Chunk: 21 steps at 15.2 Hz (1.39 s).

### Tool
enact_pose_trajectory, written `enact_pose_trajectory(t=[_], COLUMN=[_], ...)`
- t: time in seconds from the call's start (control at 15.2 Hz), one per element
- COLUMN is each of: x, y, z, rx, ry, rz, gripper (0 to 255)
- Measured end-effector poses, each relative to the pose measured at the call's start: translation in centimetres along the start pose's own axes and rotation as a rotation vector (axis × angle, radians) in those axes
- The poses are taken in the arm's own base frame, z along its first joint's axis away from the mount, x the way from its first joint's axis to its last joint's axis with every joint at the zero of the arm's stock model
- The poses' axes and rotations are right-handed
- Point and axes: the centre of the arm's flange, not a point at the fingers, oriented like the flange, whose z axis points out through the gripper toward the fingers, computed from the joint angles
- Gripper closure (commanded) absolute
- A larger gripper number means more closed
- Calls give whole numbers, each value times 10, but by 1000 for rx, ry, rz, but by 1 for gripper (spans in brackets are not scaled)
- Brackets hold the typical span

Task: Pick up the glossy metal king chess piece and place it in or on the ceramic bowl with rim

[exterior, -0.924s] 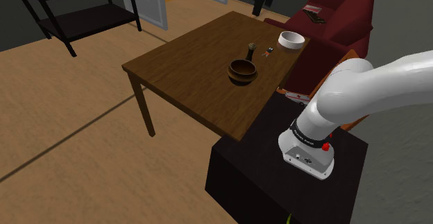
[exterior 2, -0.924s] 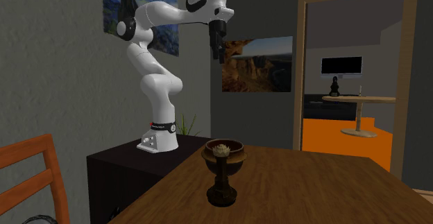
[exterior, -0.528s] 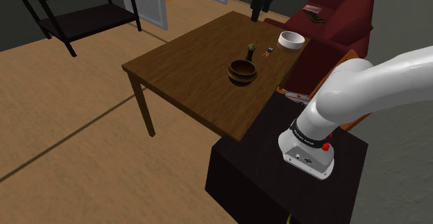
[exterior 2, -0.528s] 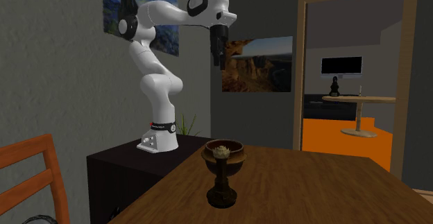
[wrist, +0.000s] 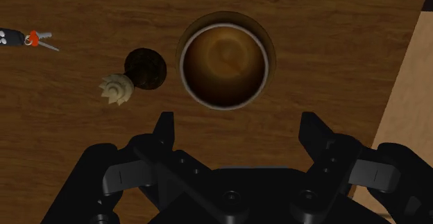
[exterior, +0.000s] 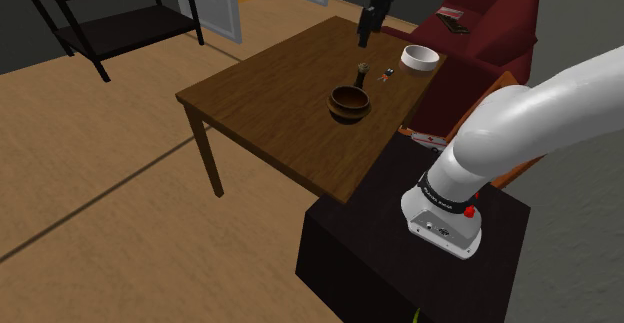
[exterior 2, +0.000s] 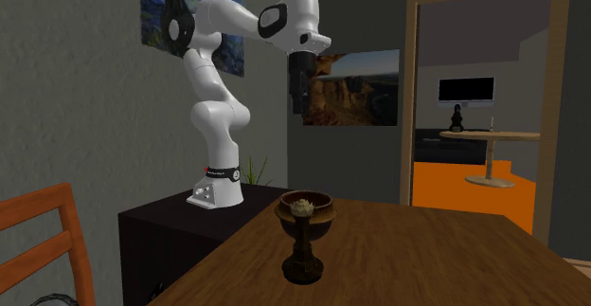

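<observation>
One dark chess king [wrist: 133, 78] with a pale crown stands upright on the wooden table [exterior: 270, 101]. It is just beside a brown bowl [wrist: 224, 58] whose rim shows as a lighter ring, the two close but apart. A set of keys [wrist: 28, 38] lies near the king on the side away from that bowl, and a white bowl [exterior: 421, 57] sits farther off by the table's edge, before a dark red armchair [exterior: 480, 16]. Which bowl the task means cannot be settled here: the brown one has the plainer rim, while the white one looks more like ceramic. The gripper [wrist: 238, 129] hangs well above the tabletop, fingers pointing straight down and spread wide with nothing between them. In the wrist view it is centred nearer the brown bowl than the king. That height and downward aim suit an overhead approach, since the piece is tall and narrow and a grasp around its upper part seems sensible. By this judgement the grasp is not yet begun. The hand would need to shift sideways over the king, and the bowl so near leaves little room for the finger on that side.
</observation>
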Motion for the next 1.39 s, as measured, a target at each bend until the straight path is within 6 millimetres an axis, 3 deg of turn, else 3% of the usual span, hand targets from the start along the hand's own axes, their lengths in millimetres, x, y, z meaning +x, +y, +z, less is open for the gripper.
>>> enact_pose_trajectory(t=[1.06,1.39], x=[53,56], y=[135,143], z=[154,179], rx=[-74,-80], ry=[-68,-74], rz=[-49,-54], gripper=[0,0])
